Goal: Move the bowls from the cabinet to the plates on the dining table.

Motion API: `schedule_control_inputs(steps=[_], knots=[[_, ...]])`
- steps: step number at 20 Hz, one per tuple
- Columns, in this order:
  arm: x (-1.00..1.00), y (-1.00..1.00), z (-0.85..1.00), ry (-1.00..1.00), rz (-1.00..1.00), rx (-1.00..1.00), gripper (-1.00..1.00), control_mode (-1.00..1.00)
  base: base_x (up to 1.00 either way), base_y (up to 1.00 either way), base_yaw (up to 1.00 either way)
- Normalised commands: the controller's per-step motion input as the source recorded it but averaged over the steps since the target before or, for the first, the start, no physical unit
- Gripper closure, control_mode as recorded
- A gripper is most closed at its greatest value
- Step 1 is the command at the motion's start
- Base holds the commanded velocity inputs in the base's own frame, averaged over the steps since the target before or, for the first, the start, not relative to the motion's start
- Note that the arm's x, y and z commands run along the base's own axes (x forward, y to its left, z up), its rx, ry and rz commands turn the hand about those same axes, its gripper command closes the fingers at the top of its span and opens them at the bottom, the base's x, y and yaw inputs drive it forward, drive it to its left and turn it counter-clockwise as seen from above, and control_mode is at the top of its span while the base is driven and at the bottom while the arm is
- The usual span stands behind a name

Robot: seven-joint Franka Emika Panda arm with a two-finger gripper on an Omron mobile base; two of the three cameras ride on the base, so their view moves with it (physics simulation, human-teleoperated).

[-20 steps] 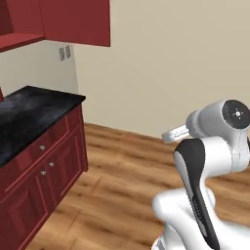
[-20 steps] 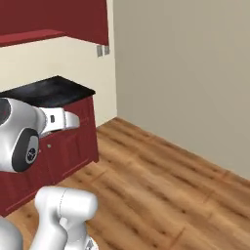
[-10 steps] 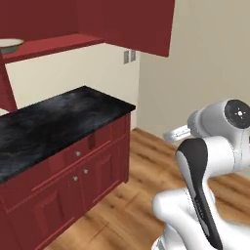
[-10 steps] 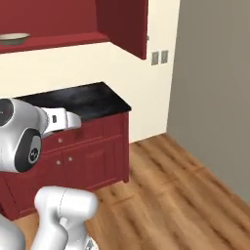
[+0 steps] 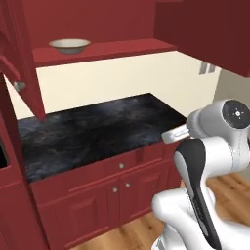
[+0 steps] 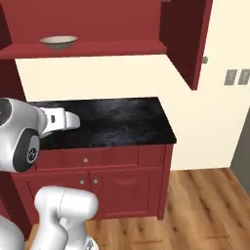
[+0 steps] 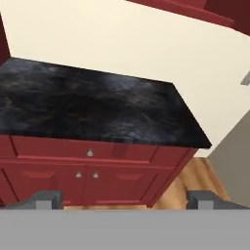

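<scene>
From the left base view we see one bowl [image 5: 70, 45], shallow with a pale inside, resting on the red shelf [image 5: 105, 50] of the open cabinet [image 5: 88, 22]. Below the shelf lies a black marble counter [image 5: 93, 132], with red drawers and doors [image 5: 114, 188] under it. Our white arm [image 5: 207, 161] rises well to the right of the shelf and lower, apart from the bowl.

From the right base view we find the same bowl [image 6: 58, 42] toward the left end of the shelf [image 6: 88, 48], and an open cabinet door [image 6: 188, 41] hanging off the shelf's right end. The counter [image 6: 110, 122] sits beneath the shelf.

In the hand view our gripper [image 7: 126, 200] shows its two finger tips [image 7: 45, 199] spread fully wide, holding nothing. Beyond them is the counter [image 7: 93, 107], under the shelf's red edge [image 7: 185, 12].
</scene>
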Motion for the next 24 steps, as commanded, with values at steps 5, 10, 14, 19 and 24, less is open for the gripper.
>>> schedule_control_inputs(steps=[5,10,14,19,24], knots=[[0.0,0.0,0.0,0.0,0.0,0.0,-1.0,1.0,0.7,-0.82,0.26],[0.0,0.0,0.0,0.0,0.0,0.0,-1.0,1.0,0.94,-0.54,0.13],[0.0,0.0,0.0,0.0,0.0,0.0,-1.0,1.0,0.33,0.85,0.24],[0.0,0.0,0.0,0.0,0.0,0.0,-1.0,1.0,0.17,0.75,0.16],[0.0,0.0,0.0,0.0,0.0,0.0,-1.0,1.0,0.62,-0.11,0.01]])
